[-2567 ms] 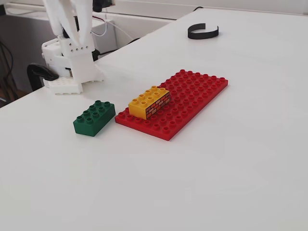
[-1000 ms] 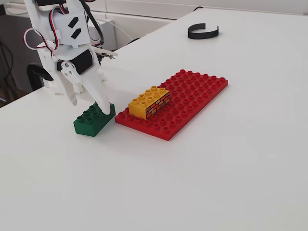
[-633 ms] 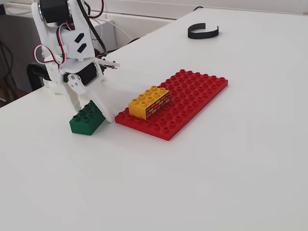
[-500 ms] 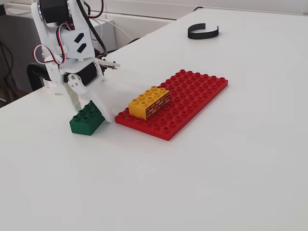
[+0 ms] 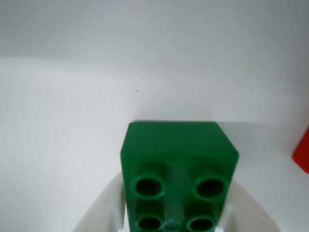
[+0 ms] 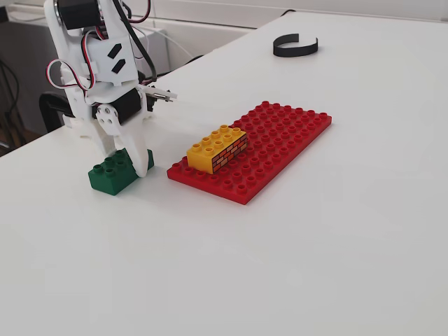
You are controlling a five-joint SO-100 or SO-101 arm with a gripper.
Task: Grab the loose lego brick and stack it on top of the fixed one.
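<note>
The loose lego brick (image 6: 110,175), dark green, rests on the white table left of the red baseplate (image 6: 280,140). My gripper (image 6: 123,164) reaches down over it with a white finger on each side. In the wrist view the same brick (image 5: 176,154) fills the lower middle, and the gripper (image 5: 176,186) is shut on it, both fingers pressed against its long sides. The fixed one (image 6: 217,148), a yellow brick with brick-wall sides, stands on the near left corner of the baseplate, a short way right of the gripper.
A black curved band (image 6: 295,46) lies far back on the table. The table's left edge runs just behind the arm (image 6: 98,63). A corner of the red baseplate (image 5: 301,150) shows at the right edge of the wrist view.
The gripper came down onto the green brick, pushed it left and turned it, and its fingers have closed around the brick's sides. Yellow brick and baseplate have not moved.
</note>
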